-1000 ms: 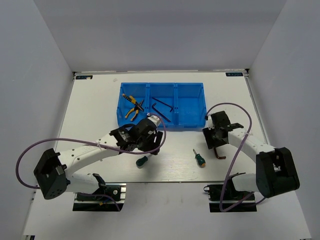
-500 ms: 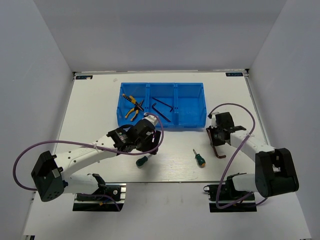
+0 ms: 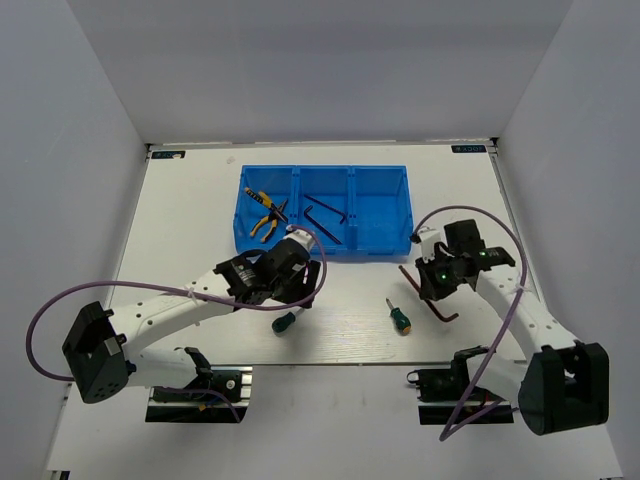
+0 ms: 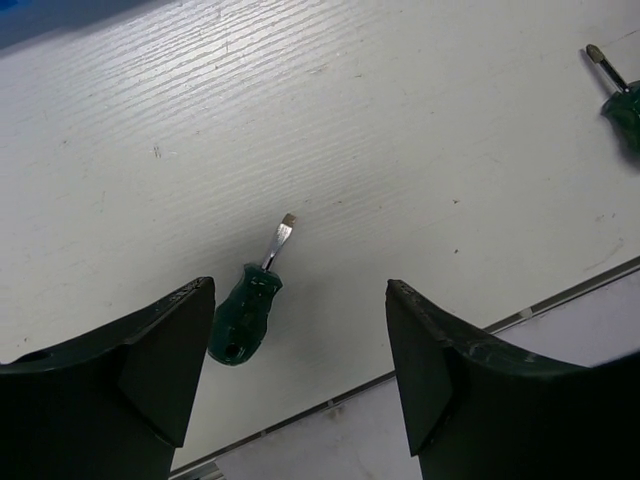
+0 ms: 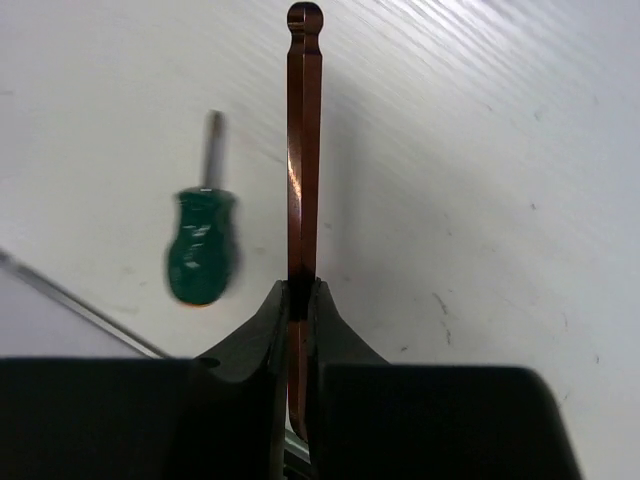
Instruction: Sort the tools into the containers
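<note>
Blue plastic walls are splitting the bin (image 3: 375, 250) into three boxes side by side. It is sitting on the far part of the white counter (image 3: 190, 220). Two yellow-and-black pliers (image 3: 264, 215) are lying in the left box. Two dark hex keys (image 3: 328, 217) are lying in the middle box.

The right end effector (image 3: 437, 283) is hanging over the counter, just to the right of the bin's near corner. Its fingers are squeezing tight on a brown hex key (image 3: 449, 313). In the right wrist view the end effector (image 5: 300, 295) is pinching the long bar of the brown hex key (image 5: 303, 150), and the bar's round tip is pointing straight away from the camera. A soft shadow is showing on the counter beside the bar. I cannot tell if the key is touching the counter.

The left end effector (image 3: 297, 300) is hovering near the front edge of the counter, in front of the bin. In the left wrist view its fingers (image 4: 150, 370) are standing wide apart and are gripping nothing. A green screwdriver (image 4: 246, 315) is lying flat on the counter under them, close to the finger on the left of that view, with its flat metal tip pointing away.

A second screwdriver (image 3: 399, 317) is lying on the counter between the two arms, well apart from the first one.
</note>
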Available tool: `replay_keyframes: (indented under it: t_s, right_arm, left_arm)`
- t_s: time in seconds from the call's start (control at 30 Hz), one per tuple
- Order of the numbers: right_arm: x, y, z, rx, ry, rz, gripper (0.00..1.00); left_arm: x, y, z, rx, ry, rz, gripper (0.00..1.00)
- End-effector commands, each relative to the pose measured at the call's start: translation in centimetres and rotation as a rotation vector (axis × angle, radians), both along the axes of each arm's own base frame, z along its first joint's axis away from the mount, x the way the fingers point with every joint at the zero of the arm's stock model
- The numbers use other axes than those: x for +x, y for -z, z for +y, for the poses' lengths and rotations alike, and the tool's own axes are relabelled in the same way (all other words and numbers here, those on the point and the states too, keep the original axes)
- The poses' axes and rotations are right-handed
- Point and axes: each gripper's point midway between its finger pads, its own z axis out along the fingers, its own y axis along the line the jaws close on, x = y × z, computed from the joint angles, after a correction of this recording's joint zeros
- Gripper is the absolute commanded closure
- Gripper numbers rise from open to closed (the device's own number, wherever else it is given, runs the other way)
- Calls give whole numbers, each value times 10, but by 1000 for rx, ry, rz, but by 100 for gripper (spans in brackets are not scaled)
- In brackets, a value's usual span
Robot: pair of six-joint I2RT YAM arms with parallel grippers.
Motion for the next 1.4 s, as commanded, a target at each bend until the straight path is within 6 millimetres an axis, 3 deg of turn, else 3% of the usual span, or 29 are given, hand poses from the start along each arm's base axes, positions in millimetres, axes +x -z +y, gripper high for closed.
replay_keyframes:
  t_s: [0.0,0.03,0.07,0.13,0.17,0.23,0.27,0.33,0.37,0.43,0.47,0.5,0.57,0.6,0.67,0.7,0.73,0.77,0.8,0.93,1.03,1.2,1.37]
  right_arm:
    - [-7,-48,34,188,-195,-74,100]
    - [-9,-63,51,289,-244,-88,100]
    - [2,-82,59,326,-259,-128,100]
    - [18,-92,80,422,-224,-79,100]
    - [41,-124,90,457,-240,-155,100]
    - [53,-132,112,529,-227,-61,100]
    - [85,-150,127,560,-249,-121,100]
    - [96,-164,152,612,-248,-111,100]
    - [119,-190,166,649,-235,-159,100]
    - [132,-189,193,667,-226,-103,100]
    - [151,-211,208,700,-199,-106,100]
    - [163,-197,219,674,-161,-82,100]
    - [179,-206,241,696,-110,-75,100]
    - [200,-184,248,639,-42,-93,100]
    - [210,-191,264,631,-15,-132,100]
    - [222,-185,263,588,38,-171,100]
    - [235,-165,267,555,63,-162,100]
    - [239,-171,274,547,69,-188,100]
    - [253,-141,267,453,128,-187,100]
    - [261,-110,260,345,145,-220,100]
    - [259,-98,255,310,142,-216,97]
    - [259,-87,250,280,130,-212,72]
    - [250,-97,249,294,96,-202,59]
  left_arm:
    - [1,0,8,9,-32,-23,21]
    - [2,0,9,14,-38,-29,21]
    - [-1,1,13,3,-50,-26,21]
    - [-1,5,16,-17,-70,-29,21]
    - [-2,5,17,-30,-77,-32,21]
    - [-5,7,21,-46,-84,-36,21]
    - [-6,7,21,-50,-91,-32,21]
    - [-8,9,24,-51,-102,-23,21]
    - [-10,8,26,-47,-102,-21,21]
    - [-13,12,30,-42,-109,-11,21]
    - [-13,9,30,-50,-109,-16,21]
    - [-12,9,31,-46,-115,-22,21]
    - [-13,13,33,-38,-115,-17,21]
    - [-13,15,33,-38,-115,-17,21]
    - [-13,24,34,-9,-103,-9,19]
    - [-12,29,33,10,-94,-4,19]
    - [-15,36,35,34,-76,10,19]
    - [-15,40,36,48,-75,19,19]
    - [-16,44,37,67,-65,24,19]
    - [-9,50,33,100,-39,12,19]
    - [-10,58,26,84,2,17,21]
    - [-12,71,20,105,53,44,25]
    - [-15,78,18,115,72,67,28]
